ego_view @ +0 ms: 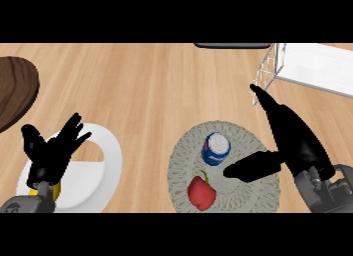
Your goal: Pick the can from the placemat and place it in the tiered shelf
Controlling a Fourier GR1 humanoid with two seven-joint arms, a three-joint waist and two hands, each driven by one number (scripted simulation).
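Note:
A blue and white can (216, 148) stands on the round grey woven placemat (242, 135) near the middle. Beside it on the mat lies a red pepper (201, 192). My right hand (293, 137) hovers over the mat's right side, open, its fingers stretched toward the far left and its thumb pointing at the can without touching it. The white wire tiered shelf (319, 65) stands at the far right corner. My left hand (53, 147) rests open at the left, fingers up, over a white object.
A white rounded dish (98, 170) lies under the left hand. A dark brown wooden round board (9, 92) fills the far left edge. A dark flat object (232, 45) shows at the far edge. Bare wood counter lies between mat and shelf.

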